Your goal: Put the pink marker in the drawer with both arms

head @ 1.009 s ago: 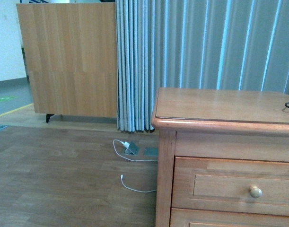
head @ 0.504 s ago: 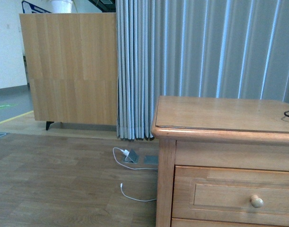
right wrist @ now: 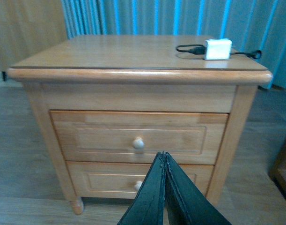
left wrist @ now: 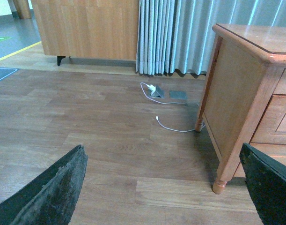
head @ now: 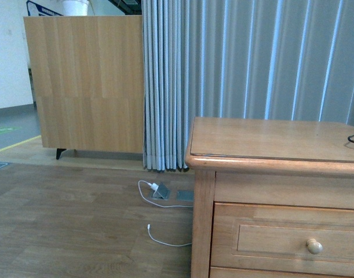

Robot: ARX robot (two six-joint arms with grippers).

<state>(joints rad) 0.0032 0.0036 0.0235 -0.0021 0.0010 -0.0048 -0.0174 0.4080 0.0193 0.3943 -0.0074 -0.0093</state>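
In the right wrist view the right gripper [right wrist: 164, 157] has its two black fingers pressed flat together with nothing between them, pointing at the front of the wooden cabinet [right wrist: 40, 108]. Just beyond the fingertips is the lower drawer front with its pale knob [right wrist: 138, 185], partly hidden by the fingers. Above it sits the taller drawer [right wrist: 86, 136], fully closed, its round knob [right wrist: 138, 143] at the centre of the recessed panel. On the cabinet top, toward the far corner, a white charger block [right wrist: 217, 48] rests with a black cable [right wrist: 189, 48] looped beside it.

In the left wrist view the left gripper [left wrist: 164, 187] is spread wide, one finger at each lower corner, holding nothing above the wood floor [left wrist: 86, 122]. Further off, a white cable [left wrist: 173, 127] lies on the floor near the cabinet leg, with grey curtains [left wrist: 171, 37] behind.

The pink marker appears in no view.
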